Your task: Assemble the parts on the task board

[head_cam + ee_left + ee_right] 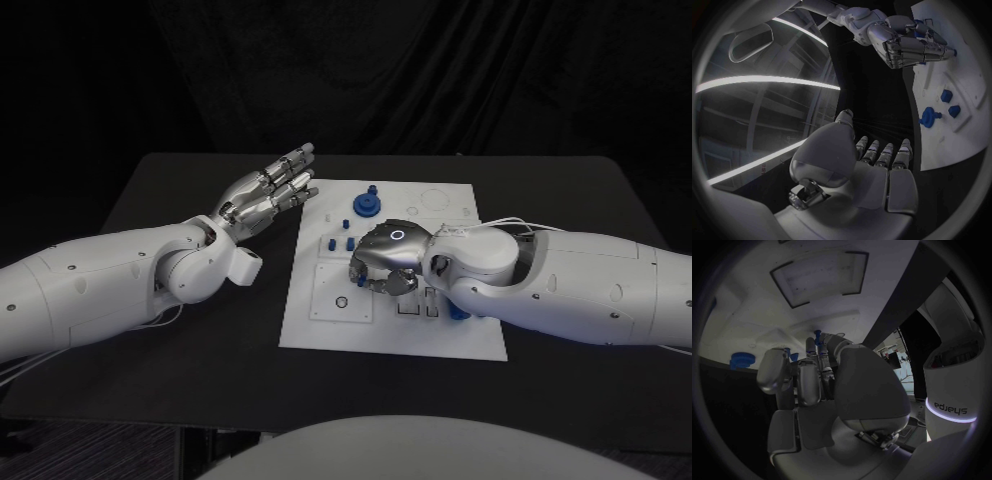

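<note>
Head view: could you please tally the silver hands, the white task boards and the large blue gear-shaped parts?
Silver hands: 2 (left hand, right hand)
White task board: 1
Blue gear-shaped part: 1
Total: 4

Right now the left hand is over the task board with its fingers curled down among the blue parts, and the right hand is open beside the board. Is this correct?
The sides are swapped. The head view shows the right hand over the task board, fingers curled down among the blue parts. The left hand is open, held beside the board.
</note>
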You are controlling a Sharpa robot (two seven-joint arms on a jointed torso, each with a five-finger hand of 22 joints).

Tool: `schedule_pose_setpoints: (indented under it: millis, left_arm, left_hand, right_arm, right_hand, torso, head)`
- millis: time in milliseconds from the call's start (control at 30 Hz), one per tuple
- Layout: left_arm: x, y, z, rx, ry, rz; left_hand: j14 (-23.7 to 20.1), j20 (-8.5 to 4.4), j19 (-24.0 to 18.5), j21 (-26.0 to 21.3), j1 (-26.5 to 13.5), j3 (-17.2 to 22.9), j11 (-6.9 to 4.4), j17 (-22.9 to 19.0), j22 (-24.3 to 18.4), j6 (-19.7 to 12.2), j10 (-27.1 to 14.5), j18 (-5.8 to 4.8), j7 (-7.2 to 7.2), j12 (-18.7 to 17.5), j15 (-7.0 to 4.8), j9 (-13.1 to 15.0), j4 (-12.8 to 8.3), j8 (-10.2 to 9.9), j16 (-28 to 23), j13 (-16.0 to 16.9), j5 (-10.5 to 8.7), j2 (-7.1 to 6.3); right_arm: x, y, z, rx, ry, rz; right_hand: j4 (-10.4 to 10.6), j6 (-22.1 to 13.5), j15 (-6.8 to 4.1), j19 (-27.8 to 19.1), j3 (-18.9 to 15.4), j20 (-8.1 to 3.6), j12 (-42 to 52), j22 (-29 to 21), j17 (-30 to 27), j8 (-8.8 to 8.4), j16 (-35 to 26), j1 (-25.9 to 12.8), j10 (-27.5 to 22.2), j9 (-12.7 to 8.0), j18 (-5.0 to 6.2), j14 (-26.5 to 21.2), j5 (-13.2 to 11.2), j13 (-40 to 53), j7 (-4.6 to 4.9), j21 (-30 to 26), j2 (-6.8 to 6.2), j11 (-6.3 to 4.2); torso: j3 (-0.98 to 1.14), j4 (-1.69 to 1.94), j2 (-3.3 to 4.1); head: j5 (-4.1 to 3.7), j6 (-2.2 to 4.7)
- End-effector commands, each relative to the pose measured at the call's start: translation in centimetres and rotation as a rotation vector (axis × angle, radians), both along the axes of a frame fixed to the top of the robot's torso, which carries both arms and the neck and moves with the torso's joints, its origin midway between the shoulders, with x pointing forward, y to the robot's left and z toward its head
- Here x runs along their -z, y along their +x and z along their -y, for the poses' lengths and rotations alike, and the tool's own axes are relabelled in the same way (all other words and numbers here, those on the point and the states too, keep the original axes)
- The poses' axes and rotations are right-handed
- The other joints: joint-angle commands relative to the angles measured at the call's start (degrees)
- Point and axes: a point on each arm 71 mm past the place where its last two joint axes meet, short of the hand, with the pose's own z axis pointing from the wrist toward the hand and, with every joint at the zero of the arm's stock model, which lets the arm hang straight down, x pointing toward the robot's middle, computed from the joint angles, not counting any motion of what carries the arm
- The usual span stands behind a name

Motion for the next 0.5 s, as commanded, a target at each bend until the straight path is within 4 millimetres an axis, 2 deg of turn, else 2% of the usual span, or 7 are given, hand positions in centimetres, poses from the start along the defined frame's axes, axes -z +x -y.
schedule_pose_setpoints:
  millis: [33, 200, 300, 333, 367, 433, 500]
  left_arm:
    - [0.01, -0.09, 0.18, 0.016, -0.013, 0.001]
    - [0.04, -0.08, 0.19, 0.016, -0.013, 0.0]
    - [0.04, -0.08, 0.17, 0.016, -0.012, -0.001]
    - [0.05, -0.07, 0.16, 0.016, -0.012, -0.001]
    - [0.05, -0.07, 0.14, 0.015, -0.012, 0.0]
    - [0.06, -0.06, 0.1, 0.014, -0.011, 0.0]
    - [0.06, -0.05, 0.05, 0.013, -0.011, -0.001]
  left_hand:
    - [0.05, -0.5, -0.06, -0.24, 0.09, -0.06, 0.43, -0.09, -0.02, 0.09, -0.12, 0.54, -0.08, 0.36, -0.34, 0.02, -0.27, 0.07, -0.17, 0.09, 0.26, 0.45]
    - [0.05, -0.5, -0.07, -0.25, 0.08, -0.05, 0.46, -0.09, -0.06, 0.1, -0.13, 0.54, -0.04, 0.35, -0.31, 0.02, -0.27, 0.07, -0.17, 0.09, 0.27, 0.49]
    - [0.05, -0.5, -0.07, -0.25, 0.08, -0.05, 0.46, -0.09, -0.06, 0.1, -0.13, 0.54, -0.04, 0.35, -0.31, 0.02, -0.27, 0.07, -0.17, 0.09, 0.27, 0.49]
    - [0.05, -0.5, -0.07, -0.25, 0.08, -0.05, 0.46, -0.09, -0.06, 0.1, -0.13, 0.54, -0.04, 0.35, -0.31, 0.02, -0.27, 0.07, -0.17, 0.09, 0.27, 0.49]
    - [0.05, -0.5, -0.07, -0.25, 0.08, -0.05, 0.46, -0.09, -0.06, 0.1, -0.13, 0.54, -0.04, 0.35, -0.31, 0.02, -0.27, 0.07, -0.17, 0.09, 0.27, 0.49]
    - [0.05, -0.5, -0.07, -0.25, 0.08, -0.05, 0.46, -0.09, -0.06, 0.1, -0.13, 0.54, -0.04, 0.35, -0.31, 0.02, -0.27, 0.07, -0.17, 0.09, 0.27, 0.49]
    - [0.04, -0.49, -0.08, -0.25, 0.08, -0.05, 0.48, -0.1, -0.09, 0.12, -0.13, 0.54, -0.01, 0.34, -0.29, 0.02, -0.27, 0.08, -0.18, 0.09, 0.28, 0.52]
  right_arm:
    - [0.17, -0.13, -0.09, -0.007, -0.011, -0.002]
    - [0.22, -0.19, -0.2, -0.016, -0.016, -0.007]
    - [0.3, -0.21, -0.2, -0.02, -0.024, -0.014]
    - [0.35, -0.21, -0.18, -0.02, -0.03, -0.017]
    - [0.4, -0.21, -0.16, -0.019, -0.036, -0.021]
    - [0.48, -0.18, -0.1, -0.017, -0.046, -0.026]
    - [0.55, -0.14, -0.01, -0.013, -0.054, -0.03]
  right_hand:
    - [-0.36, -0.58, 0.0, -0.3, 0.0, 0.14, -0.54, 8.9, -0.25, -0.63, -0.54, 0.06, -0.24, -0.24, -0.27, 0.92, 0.05, -0.22, 0.35, -0.58, -0.21, 0.27]
    - [-0.08, -4.29, 0.17, -0.62, 0.53, 0.3, -2.49, 8.78, -0.55, -3.15, -0.8, -0.94, -3.21, -1.6, -0.19, 0.69, 0.1, -1.22, 0.36, -1.02, -0.68, 0.53]
    - [0.47, -7.3, 0.23, -0.95, 0.74, 0.4, -4.55, 8.61, -1.15, -3.65, -1.29, -1.99, -6.3, -2.71, -0.06, 0.37, 0.09, -2.34, -0.57, -1.69, -1.56, 0.46]
    - [0.66, -8.07, 0.25, -1.1, 0.65, 0.44, -5.12, 8.54, -1.31, -3.63, -1.43, -2.38, -7.18, -3.07, -0.02, 0.26, 0.06, -2.69, -1.03, -2.0, -1.87, 0.46]
    - [0.96, -9.95, 0.44, -1.49, 0.17, 0.51, -6.21, 8.33, -1.89, -3.62, -1.9, -3.01, -9.07, -3.77, 0.13, -0.07, 0.0, -3.3, -3.21, -2.87, -2.23, 0.62]
    - [1.07, -10.87, 0.54, -1.94, -0.39, 0.66, -6.7, 8.09, -2.45, -3.58, -2.36, -3.3, -10.12, -4.18, 0.27, -0.41, -0.02, -3.62, -4.35, -3.86, -2.35, 0.8]
    - [1.32, -12.01, 0.61, -2.62, -1.4, 0.8, -7.22, 7.75, -3.26, -3.56, -3.04, -3.75, -11.56, -4.7, 0.51, -0.95, -0.03, -3.97, -5.04, -5.33, -2.42, 0.79]
  torso:
    - [0.02, -0.07, 0.0]
    - [0.06, -0.06, 0.03]
    - [0.08, -0.06, 0.02]
    - [0.08, -0.05, 0.02]
    - [0.07, -0.04, 0.02]
    - [0.06, -0.03, 0.02]
    - [0.05, -0.01, 0.04]
  head:
    - [0.03, -0.01]
    - [0.01, -0.01]
    - [0.06, -0.01]
    - [0.07, -0.01]
    - [0.06, -0.01]
    - [0.06, -0.01]
    - [0.1, -0.01]
